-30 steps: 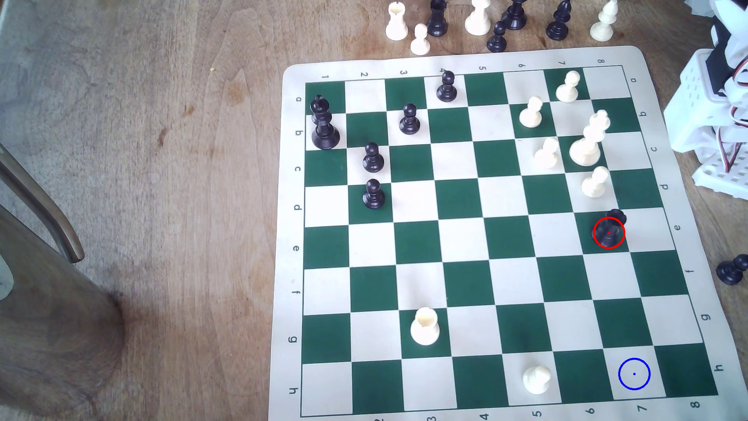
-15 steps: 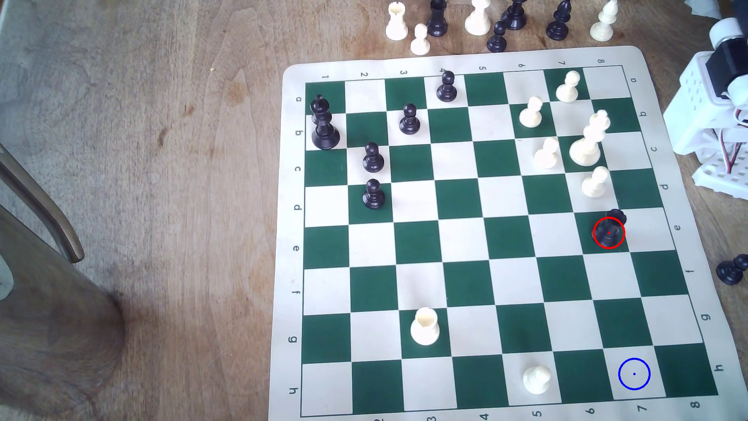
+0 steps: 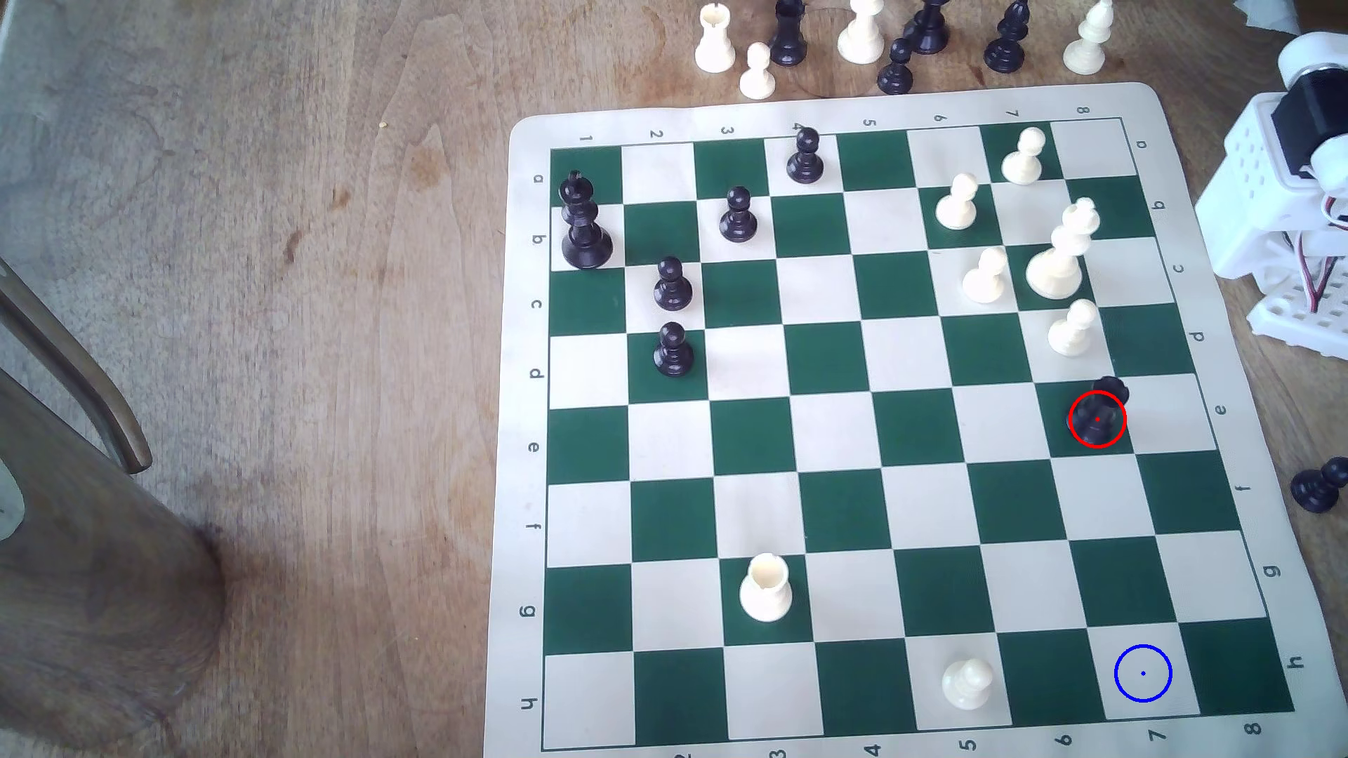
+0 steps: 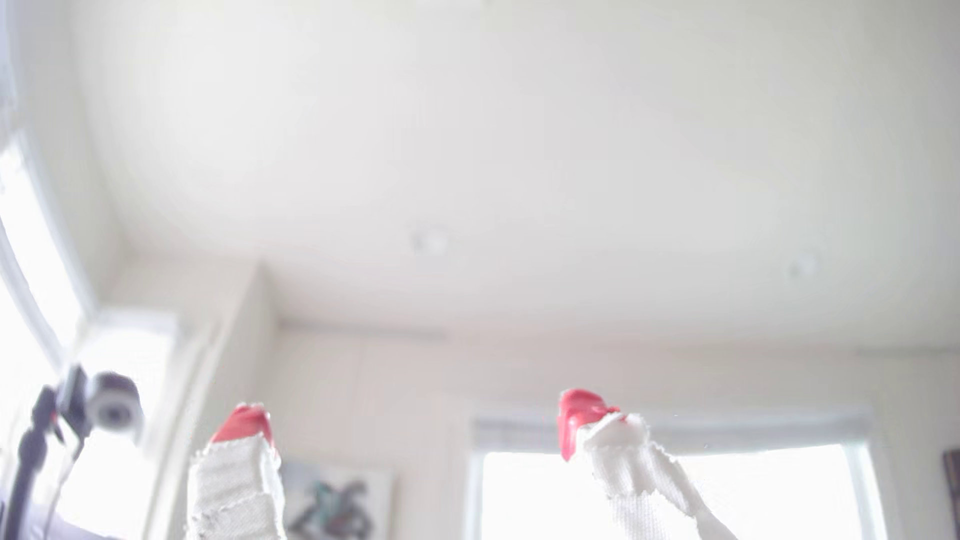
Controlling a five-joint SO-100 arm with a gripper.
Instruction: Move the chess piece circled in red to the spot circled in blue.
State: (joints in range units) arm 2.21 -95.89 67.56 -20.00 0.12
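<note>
A worn wooden table (image 3: 292,291) is carrying the whole scene, and a green and cream chess mat (image 3: 824,120) is lying across the exterior view's right half. At that view's right edge the white arm (image 3: 1273,211) is sitting off the mat, well apart from every piece on the board.

The wrist view is looking up at a pale ceiling and a bright window, so the gripper (image 4: 413,426) is pointing away from the board; its red-tipped fingers (image 4: 244,423) are standing wide apart and gripping nothing.

The chess piece (image 3: 1100,412), stout and black, is standing inside the red ring on a green square near the mat's right border. The spot (image 3: 1143,673), a cream square ringed in blue, is waiting bare in the row nearest the camera, well apart from the piece.

The likely trouble is in the descent: a white pawn (image 3: 1072,328) is standing near the piece, on the arm's side, and open fingers sweeping in could be toppling it. The blunt top may also be slipping from a high pinch.

The exterior view is giving the board layout; the wrist view alone is giving the finger spread.
</note>
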